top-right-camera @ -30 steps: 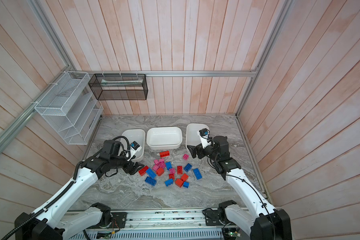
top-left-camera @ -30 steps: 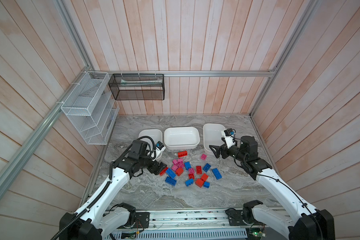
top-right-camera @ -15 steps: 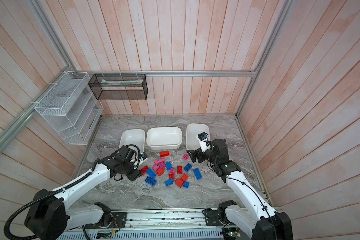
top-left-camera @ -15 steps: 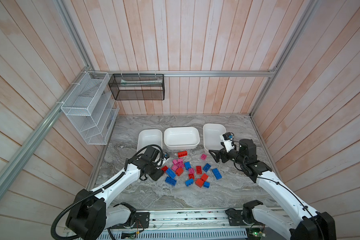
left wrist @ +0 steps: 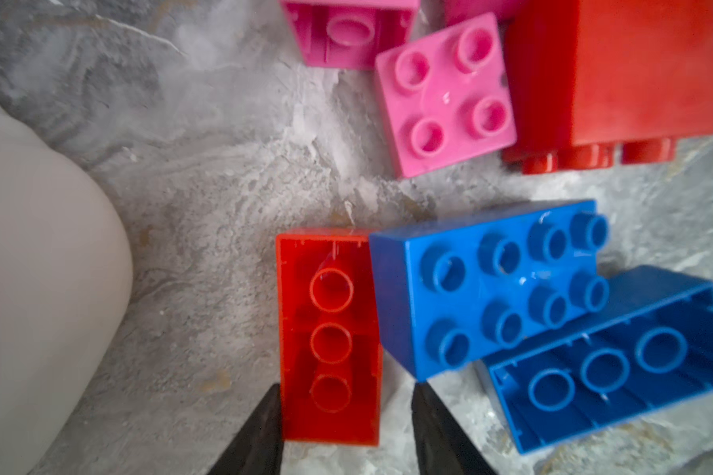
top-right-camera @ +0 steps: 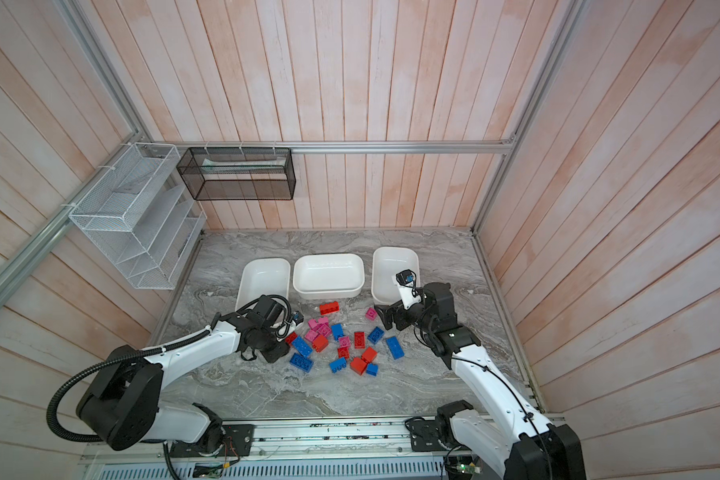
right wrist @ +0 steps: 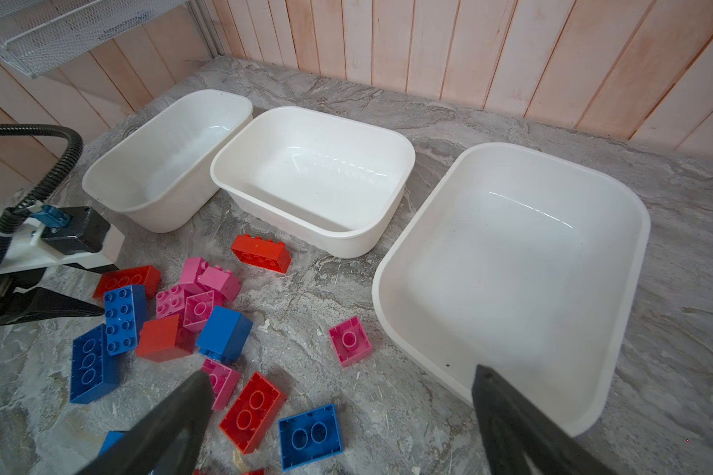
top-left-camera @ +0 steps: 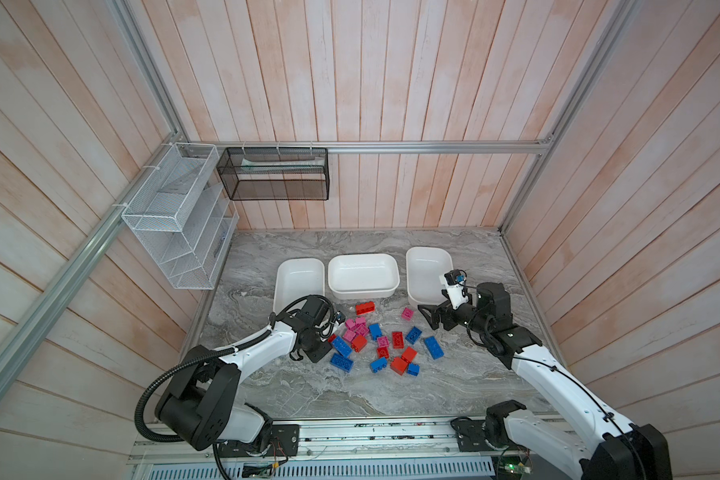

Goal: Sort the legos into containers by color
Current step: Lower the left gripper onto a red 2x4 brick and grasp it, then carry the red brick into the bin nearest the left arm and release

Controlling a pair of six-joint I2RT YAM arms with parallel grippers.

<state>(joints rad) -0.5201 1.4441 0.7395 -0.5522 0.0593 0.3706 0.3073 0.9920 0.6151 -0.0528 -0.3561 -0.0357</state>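
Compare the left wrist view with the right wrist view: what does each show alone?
Left wrist only: the gap on one side where the left tool straddles the upside-down red brick. Right wrist only: all three white tubs, empty, and the open right tool. Both: that red brick, the studded blue brick beside it, pink bricks.

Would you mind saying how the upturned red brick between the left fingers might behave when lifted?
The red brick shows an open hollow underside, so it is probably stiff and light. Its smooth sides might slip in the narrow fingers. The blue brick close beside it may get nudged.
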